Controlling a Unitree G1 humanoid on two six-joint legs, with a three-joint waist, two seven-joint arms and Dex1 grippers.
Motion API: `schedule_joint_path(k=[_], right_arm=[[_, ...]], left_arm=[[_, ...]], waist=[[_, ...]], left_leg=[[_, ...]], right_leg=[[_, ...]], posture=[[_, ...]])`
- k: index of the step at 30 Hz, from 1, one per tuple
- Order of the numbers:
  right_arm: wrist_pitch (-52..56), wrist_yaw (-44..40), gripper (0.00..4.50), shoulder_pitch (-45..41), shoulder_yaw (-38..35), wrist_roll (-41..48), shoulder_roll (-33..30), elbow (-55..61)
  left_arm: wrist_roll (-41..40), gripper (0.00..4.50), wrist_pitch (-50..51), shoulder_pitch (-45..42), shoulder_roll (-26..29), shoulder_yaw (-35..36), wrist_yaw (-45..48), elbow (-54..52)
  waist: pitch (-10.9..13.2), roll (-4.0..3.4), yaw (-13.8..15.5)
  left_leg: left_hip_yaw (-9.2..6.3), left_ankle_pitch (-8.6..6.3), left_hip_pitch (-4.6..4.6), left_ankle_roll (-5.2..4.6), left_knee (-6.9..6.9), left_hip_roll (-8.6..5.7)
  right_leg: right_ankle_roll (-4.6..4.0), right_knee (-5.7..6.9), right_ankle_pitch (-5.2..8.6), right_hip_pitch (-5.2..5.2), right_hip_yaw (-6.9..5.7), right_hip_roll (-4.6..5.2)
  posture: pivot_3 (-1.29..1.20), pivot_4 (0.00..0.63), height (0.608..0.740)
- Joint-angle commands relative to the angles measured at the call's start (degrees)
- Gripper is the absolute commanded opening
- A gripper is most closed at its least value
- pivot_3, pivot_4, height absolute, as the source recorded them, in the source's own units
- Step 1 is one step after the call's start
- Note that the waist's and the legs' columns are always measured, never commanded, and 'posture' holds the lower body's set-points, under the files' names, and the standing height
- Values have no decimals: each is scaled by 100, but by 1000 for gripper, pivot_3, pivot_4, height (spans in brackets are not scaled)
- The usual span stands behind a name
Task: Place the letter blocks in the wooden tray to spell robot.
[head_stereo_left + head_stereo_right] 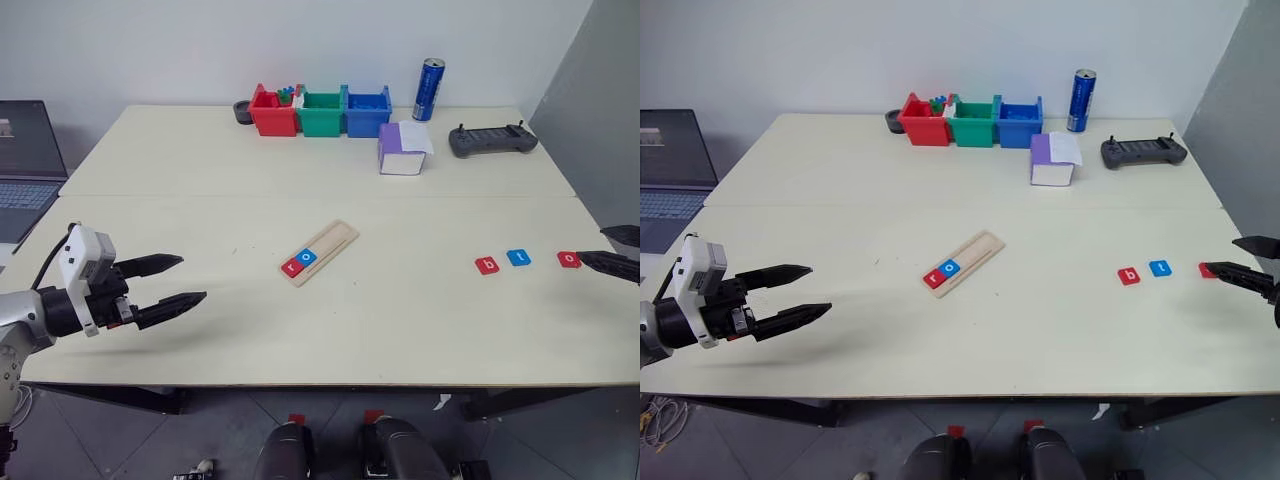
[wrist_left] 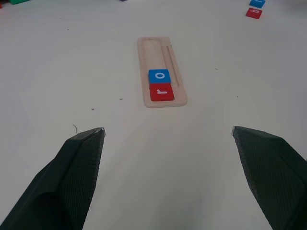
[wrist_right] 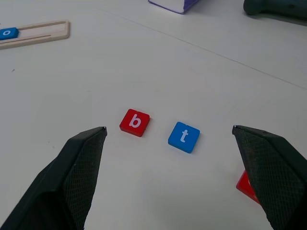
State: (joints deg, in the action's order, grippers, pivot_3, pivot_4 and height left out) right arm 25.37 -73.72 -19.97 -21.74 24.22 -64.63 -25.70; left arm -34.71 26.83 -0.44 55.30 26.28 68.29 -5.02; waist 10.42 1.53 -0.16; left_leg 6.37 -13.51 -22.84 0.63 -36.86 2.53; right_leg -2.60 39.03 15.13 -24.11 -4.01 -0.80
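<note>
The tray (image 1: 320,252) lies slanted at the table's middle, with r and o at its near end. The b block (image 1: 487,265) lies to the right, near the right gripper (image 1: 618,253), so this arm is nearer. Both the right gripper and the left gripper (image 1: 166,282) are spread and empty.

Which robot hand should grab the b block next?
The right gripper, probably. Its open fingers point at the red b block lying close in front of it, while the left gripper hovers open far across the table.
</note>
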Motion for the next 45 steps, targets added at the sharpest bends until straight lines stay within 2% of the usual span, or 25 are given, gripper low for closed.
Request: schedule_joint_path(k=[1, 12, 15, 20, 25, 29, 34, 45], right_arm=[[-92, -53, 4457, -136, -78, 56, -56, -53], [-73, -153, 4457, -199, 81, 97, 39, 115], [145, -158, 4457, -310, 413, 208, 327, 746], [907, 334, 4457, -420, 1252, 472, 1168, 2463], [1536, 1057, 4457, -393, 1649, 762, 1978, 3569], [1791, 1310, 4457, -329, 2044, 899, 2413, 4123], [1878, 1544, 4457, -398, 2293, 910, 2688, 4306], [1859, 1646, 4457, -459, 2381, 966, 2758, 4403]], left_arm=[[-87, 4500, -78, -24, 19, 123, 43, -171], [97, 4500, -246, -394, -166, -130, -322, -34], [574, 4500, -640, -878, -377, -717, -516, 268], [1224, 4500, -1113, -1829, -1225, -1658, -1034, 838], [1479, 4500, -1220, -2015, -1646, -2147, -1122, 918], [1661, 4500, -1297, -1986, -1838, -2359, -1240, 950], [2009, 4500, -1474, -1980, -2098, -2533, -1587, 1145], [2610, 4500, -1931, -2284, -2695, -2735, -2391, 2048]], waist=[[0, 0, 2], [0, 0, 2], [-1, 0, -1], [-3, -2, 0], [-2, 1, 1], [-4, 4, 4], [-5, 5, 4], [-9, 12, 2]], left_leg=[[0, 0, 0, 0, 0, 0], [1, 0, 1, 0, 0, 0], [0, 0, 4, 0, -2, 0], [0, 1, 2, 0, -4, 4], [3, 2, -13, 5, -7, 1], [3, -1, -12, 2, -8, 0], [2, -2, -8, 0, -11, 1], [1, -2, -9, -1, -11, 1]], right_leg=[[0, 0, 0, 0, 0, 0], [0, 0, 0, 0, 1, 0], [3, 2, -2, 3, 0, -1], [15, 6, -9, 2, 3, -6], [16, -1, -10, -4, 10, -7], [16, -3, -10, -2, 9, -5], [17, 1, -11, -1, 9, -6], [19, 1, -12, 0, 8, -6]], posture=[[0, 150, 740], [0, 150, 740], [0, 150, 740], [0, 150, 740], [0, 150, 740], [0, 150, 740], [0, 150, 740], [0, 150, 740]])
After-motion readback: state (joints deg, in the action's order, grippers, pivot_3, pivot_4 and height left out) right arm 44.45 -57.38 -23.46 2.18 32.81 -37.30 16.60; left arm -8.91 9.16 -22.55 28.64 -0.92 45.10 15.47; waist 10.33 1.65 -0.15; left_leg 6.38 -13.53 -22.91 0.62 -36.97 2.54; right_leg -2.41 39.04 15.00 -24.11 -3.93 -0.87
